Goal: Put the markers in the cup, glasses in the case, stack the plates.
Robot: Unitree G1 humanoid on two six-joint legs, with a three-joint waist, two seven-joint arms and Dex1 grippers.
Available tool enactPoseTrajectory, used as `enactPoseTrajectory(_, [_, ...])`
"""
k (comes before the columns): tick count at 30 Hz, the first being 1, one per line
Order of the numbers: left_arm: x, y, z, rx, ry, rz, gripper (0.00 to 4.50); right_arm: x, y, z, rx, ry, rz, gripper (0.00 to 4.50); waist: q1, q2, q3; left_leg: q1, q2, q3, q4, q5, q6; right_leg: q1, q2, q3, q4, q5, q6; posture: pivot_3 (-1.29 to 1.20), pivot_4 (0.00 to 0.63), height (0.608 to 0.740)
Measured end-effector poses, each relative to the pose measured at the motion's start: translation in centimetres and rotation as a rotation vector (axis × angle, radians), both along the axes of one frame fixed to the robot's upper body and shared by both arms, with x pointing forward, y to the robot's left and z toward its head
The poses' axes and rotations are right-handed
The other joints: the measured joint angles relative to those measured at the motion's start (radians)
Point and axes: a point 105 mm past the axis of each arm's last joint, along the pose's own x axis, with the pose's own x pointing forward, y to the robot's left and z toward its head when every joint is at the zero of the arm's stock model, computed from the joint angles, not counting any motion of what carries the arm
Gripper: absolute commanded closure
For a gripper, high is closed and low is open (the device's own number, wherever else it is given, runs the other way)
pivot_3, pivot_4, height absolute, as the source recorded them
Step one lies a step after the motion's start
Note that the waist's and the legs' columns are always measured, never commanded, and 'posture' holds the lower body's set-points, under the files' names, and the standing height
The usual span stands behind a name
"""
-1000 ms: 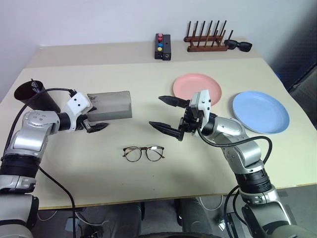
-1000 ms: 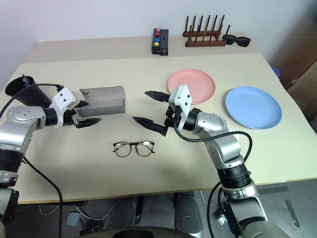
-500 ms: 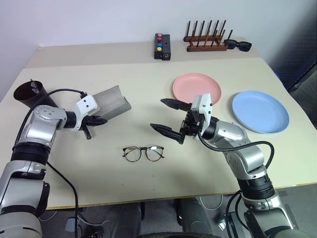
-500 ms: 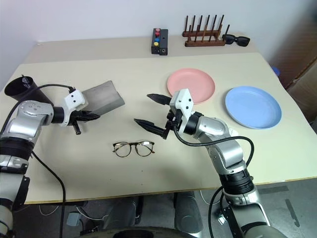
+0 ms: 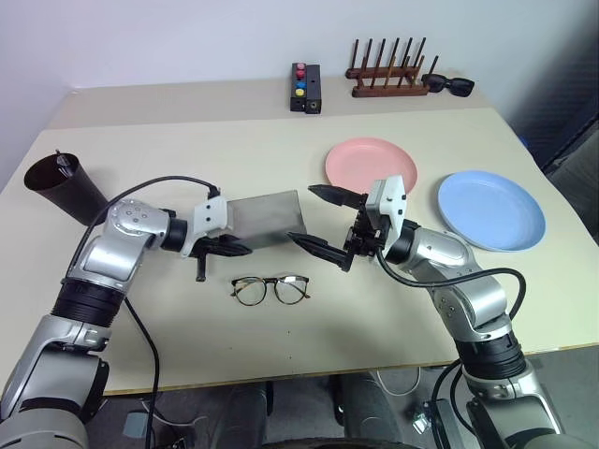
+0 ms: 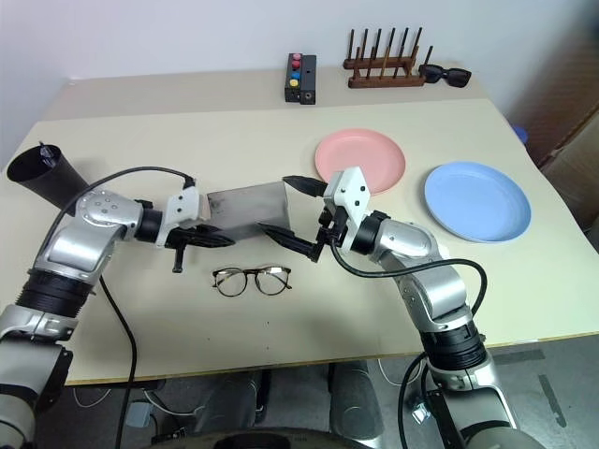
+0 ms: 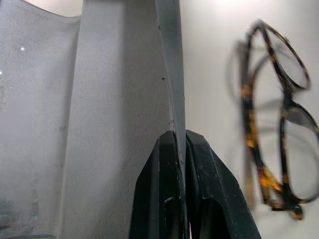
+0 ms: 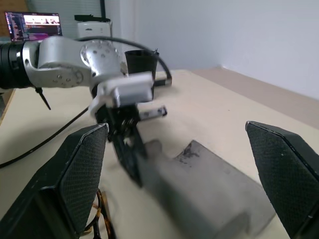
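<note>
The grey case (image 5: 267, 220) is near the table's middle, with my left gripper (image 5: 239, 249) shut on its thin near edge (image 7: 172, 99). My right gripper (image 5: 307, 215) stands open, and the case's right end sits at its spread fingertips (image 8: 84, 169). The glasses (image 5: 271, 288) lie folded shut on the table just in front of the case. At the far left the dark cup (image 5: 58, 184) leans, and a slim dark tip pokes out of its rim; I cannot tell the markers apart. The pink plate (image 5: 372, 162) and the blue plate (image 5: 491, 208) lie side by side at the right.
Along the back edge stand a black box with coloured buttons (image 5: 307, 87), a wooden peg rack (image 5: 390, 82) and black sunglasses (image 5: 451, 86). Bare table lies in front of the glasses and between the cup and the case.
My left gripper shut on the case's edge and carried it to the right, from beside the cup to the right gripper's fingertips. The right arm stayed put and open.
</note>
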Motion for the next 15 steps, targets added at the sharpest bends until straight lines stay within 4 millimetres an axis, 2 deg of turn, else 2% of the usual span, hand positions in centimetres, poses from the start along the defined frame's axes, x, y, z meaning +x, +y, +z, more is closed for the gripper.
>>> enactPoseTrajectory(15, [-0.44,0.76,-0.90,0.081,-0.006,-0.023,4.41,0.01,0.01,0.02,0.003,0.002,-0.007,0.00,0.001,0.000,0.000,0.000,0.000,0.000,0.000,0.000,0.000,0.000,0.000,0.000,0.000,0.000,0.000,0.00,0.150,0.734])
